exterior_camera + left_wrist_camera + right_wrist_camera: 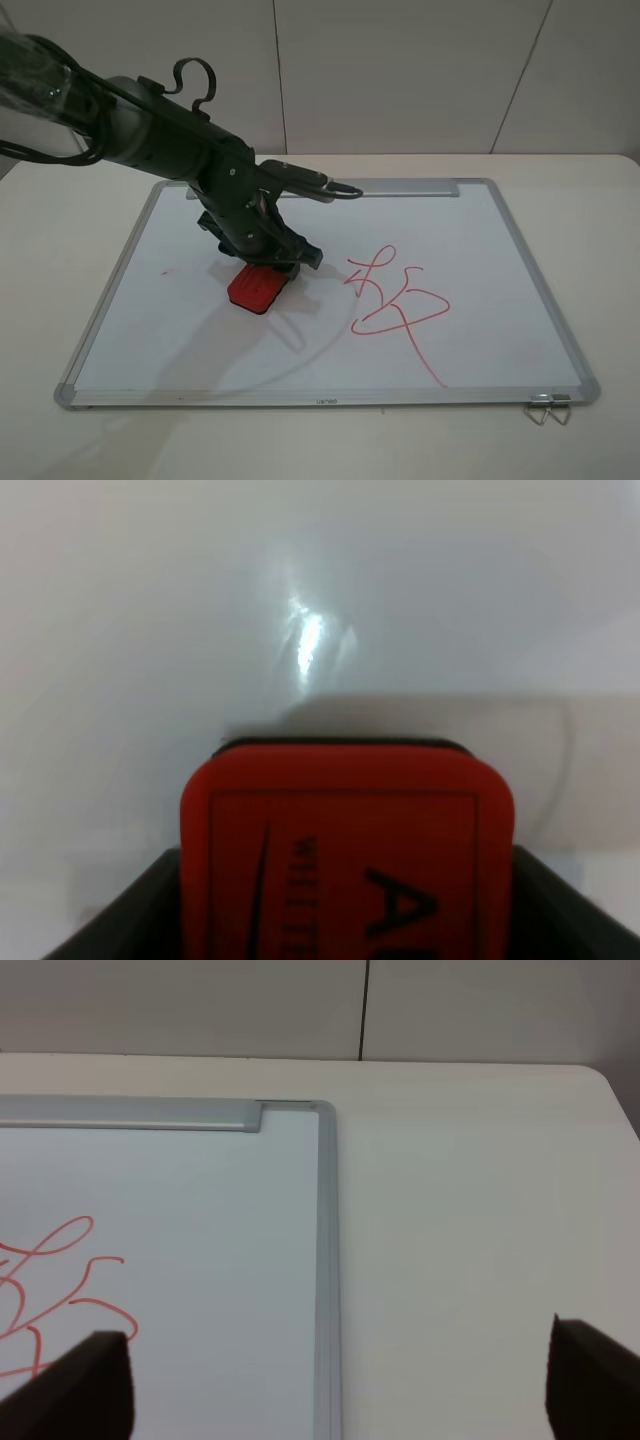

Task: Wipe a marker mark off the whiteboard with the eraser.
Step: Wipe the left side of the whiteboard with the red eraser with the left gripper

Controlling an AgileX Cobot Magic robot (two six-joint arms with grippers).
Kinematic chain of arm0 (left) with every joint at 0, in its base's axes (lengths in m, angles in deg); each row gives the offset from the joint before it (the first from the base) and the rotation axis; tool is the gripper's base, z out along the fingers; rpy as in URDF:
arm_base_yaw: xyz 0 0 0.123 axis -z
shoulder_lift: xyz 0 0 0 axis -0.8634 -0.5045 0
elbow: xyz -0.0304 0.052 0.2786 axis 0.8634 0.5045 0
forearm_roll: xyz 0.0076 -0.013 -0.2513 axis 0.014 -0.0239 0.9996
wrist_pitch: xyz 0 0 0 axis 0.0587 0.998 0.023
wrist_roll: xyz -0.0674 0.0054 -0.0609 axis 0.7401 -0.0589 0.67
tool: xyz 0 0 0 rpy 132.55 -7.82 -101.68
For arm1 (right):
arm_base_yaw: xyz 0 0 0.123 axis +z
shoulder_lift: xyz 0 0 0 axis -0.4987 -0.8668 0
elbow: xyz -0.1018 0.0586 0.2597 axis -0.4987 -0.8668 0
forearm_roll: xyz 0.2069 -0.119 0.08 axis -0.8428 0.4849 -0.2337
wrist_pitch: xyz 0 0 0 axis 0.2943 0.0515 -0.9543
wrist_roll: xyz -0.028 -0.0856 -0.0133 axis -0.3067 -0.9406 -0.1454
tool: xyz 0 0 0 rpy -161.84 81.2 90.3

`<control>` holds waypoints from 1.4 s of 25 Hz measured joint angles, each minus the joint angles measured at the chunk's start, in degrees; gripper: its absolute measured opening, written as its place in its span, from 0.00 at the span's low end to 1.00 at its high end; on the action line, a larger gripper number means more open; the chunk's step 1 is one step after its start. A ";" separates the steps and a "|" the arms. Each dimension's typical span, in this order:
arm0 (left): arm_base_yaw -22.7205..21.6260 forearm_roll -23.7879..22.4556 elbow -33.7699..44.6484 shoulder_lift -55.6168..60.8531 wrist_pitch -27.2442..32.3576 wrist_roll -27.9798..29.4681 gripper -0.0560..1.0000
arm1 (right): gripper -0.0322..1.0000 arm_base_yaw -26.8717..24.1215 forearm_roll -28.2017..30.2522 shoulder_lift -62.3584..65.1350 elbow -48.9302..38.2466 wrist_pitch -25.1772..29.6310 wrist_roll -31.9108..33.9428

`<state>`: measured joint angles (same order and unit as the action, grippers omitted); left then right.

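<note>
Eraser (347, 850) clamped between left fingers (140, 925), pressed on whiteboard (200, 335), small marker mark visible left of eraser; right gripper (345, 1385) gapes empty; sideways overshoot could smear looping scribble (395, 300) just beside those fingers.

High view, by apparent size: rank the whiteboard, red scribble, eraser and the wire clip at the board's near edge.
1. whiteboard
2. scribble
3. eraser, partly hidden under the left gripper
4. clip
</note>
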<state>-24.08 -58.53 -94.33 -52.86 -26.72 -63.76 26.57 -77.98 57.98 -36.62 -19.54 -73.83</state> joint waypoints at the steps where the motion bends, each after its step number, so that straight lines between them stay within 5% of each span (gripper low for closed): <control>1: -0.73 0.40 -0.07 0.00 0.19 0.00 0.60 | 0.72 0.00 0.00 0.00 0.00 0.00 0.00; 14: -18.68 -4.09 -0.20 1.60 11.72 1.84 0.60 | 0.72 0.00 0.00 0.00 0.00 0.00 0.00; 19: -22.13 -6.88 -0.20 1.65 14.23 1.84 0.60 | 0.72 0.00 0.00 0.00 0.00 0.00 0.00; 29: -16.41 -10.02 -0.20 1.65 13.36 2.10 0.60 | 0.72 0.00 0.00 0.00 0.00 0.00 0.00; 35: -6.52 -3.57 0.22 1.31 4.59 2.33 0.60 | 0.72 0.00 0.00 0.00 0.00 0.00 0.00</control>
<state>-30.60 -62.09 -94.11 -51.55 -22.13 -61.43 26.57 -77.98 57.98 -36.62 -19.54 -73.83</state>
